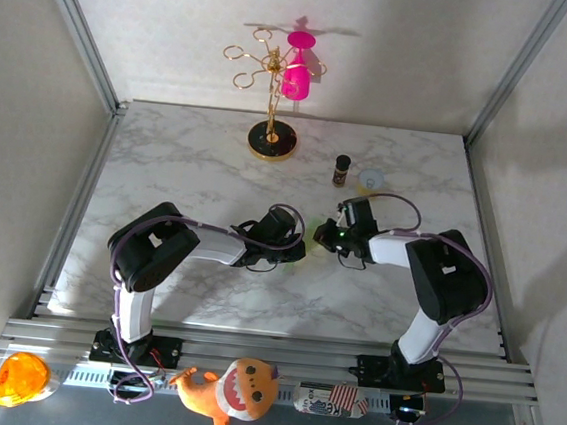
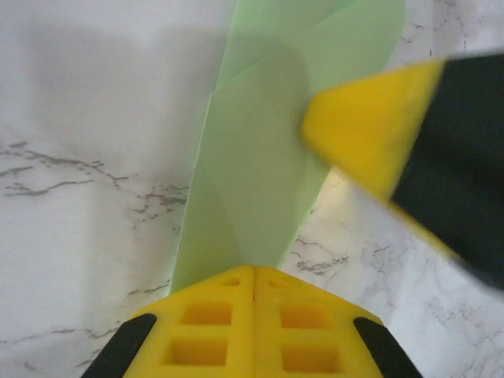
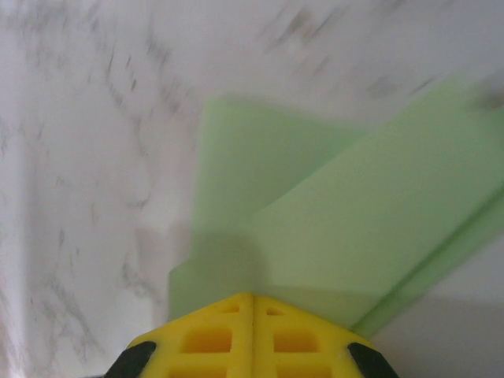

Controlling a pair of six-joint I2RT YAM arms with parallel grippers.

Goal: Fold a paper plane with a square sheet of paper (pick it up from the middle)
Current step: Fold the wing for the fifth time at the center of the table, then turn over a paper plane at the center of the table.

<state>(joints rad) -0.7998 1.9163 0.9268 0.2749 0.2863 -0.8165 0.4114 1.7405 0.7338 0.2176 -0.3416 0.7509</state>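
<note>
Closest to the lens, left gripper (image 2: 253,272): yellow fingertips shut tight along one seam, no gap between. Sits right at the near end of the paper plane (image 2: 252,157), tips touching it; cannot tell whether pinching that end or only pressing on it. Stretches away from those tips as a long narrow pale green strip, creased, widening toward the far end, on the marble table (image 2: 87,118). Farther along the strip, on its right edge, a yellow fingertip (image 2: 366,130) of the other arm, blurred, touching or just above the paper.

Same picture at the right gripper (image 3: 253,298): fingertips closed flush, set at the edge of overlapping green flaps (image 3: 354,220), with a folded ridge running off to the right. Again unclear whether gripping or only bearing down.

From above, both arms bent inward and meeting tip to tip near the middle of the table (image 1: 198,164), left (image 1: 295,246) and right (image 1: 323,236) just beside each other, paper mostly hidden beneath. Well behind: gold stand (image 1: 271,136) with one pink wine glass, small dark bottle (image 1: 342,169), pale cup (image 1: 371,178). Nearest edge: orange plush toy (image 1: 231,388).
</note>
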